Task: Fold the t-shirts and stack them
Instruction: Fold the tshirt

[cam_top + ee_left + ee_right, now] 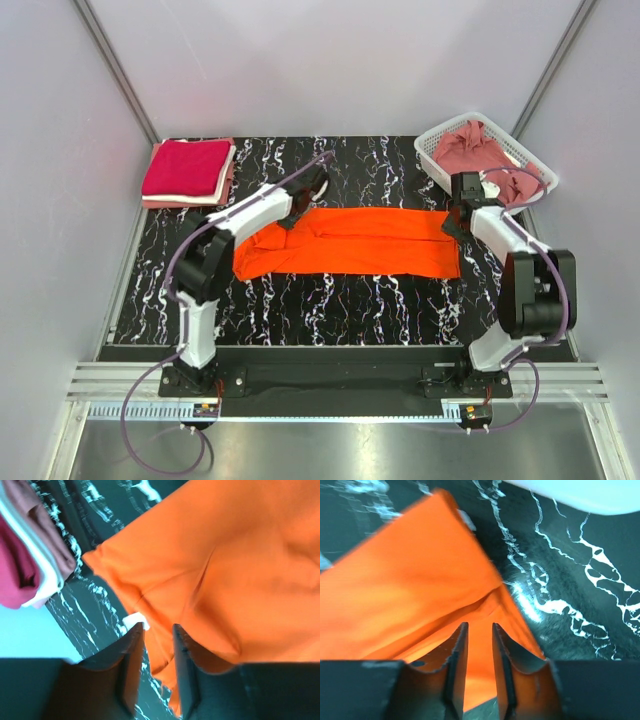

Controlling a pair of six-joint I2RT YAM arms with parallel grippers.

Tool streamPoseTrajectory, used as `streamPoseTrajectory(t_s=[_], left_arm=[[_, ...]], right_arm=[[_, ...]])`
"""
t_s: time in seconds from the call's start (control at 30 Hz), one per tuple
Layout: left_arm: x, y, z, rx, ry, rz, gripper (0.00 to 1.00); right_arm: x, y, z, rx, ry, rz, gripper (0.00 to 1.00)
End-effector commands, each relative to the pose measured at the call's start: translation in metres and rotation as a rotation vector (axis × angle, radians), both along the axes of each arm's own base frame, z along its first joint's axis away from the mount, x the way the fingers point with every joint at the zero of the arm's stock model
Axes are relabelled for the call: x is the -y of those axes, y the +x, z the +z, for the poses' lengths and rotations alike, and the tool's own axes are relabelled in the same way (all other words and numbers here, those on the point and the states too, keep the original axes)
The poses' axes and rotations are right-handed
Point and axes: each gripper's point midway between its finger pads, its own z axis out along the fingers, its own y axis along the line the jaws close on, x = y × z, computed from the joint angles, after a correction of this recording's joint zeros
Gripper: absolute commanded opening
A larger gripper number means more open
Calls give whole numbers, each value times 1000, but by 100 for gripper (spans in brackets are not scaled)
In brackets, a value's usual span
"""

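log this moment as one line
stage: orange shirt lying as long strip | left jaws: parted over its left half | right jaws: parted over its right end | folded stack: far-left corner | basket: pink shirt inside

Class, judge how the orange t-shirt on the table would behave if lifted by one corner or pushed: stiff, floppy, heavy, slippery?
Probably floppy: the orange t-shirt lies flat with soft creases, so it would likely droop from the pinch. Likely light for its size: it looks like thin cloth. Pushed, it may bunch rather than slide whole across the table.
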Motion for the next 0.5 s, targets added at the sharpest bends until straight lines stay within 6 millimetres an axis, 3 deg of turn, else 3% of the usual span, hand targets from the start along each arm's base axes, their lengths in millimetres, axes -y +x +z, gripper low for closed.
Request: streamPoseTrajectory(t_s=[0.0,0.13,0.23,0.3,0.33,0.37,0.4,0.43,0.47], left_arm=[[13,-11,63,111,-216,22,40],[24,-35,72,52,-483,67,41],[19,-51,74,28,-620,117,41],[8,-62,73,35,-658,142,41],[-1,-60,84,84,-702,177,41],[-10,-70,71,64,-712,213,41],[-8,-75,69,47,-785,227,41],[-10,-79,69,44,-864,283,41],[-26,-81,67,80,-947,334,41]], right_arm=[[-10,11,57,159,66,30,34],[-35,8,60,172,186,93,35],[-62,7,58,194,279,181,33],[-100,9,64,239,410,325,33],[-126,8,69,255,459,421,32],[-149,10,79,285,507,506,33],[-165,15,83,291,507,554,34],[-198,8,85,281,500,662,36],[-213,9,88,281,497,710,40]])
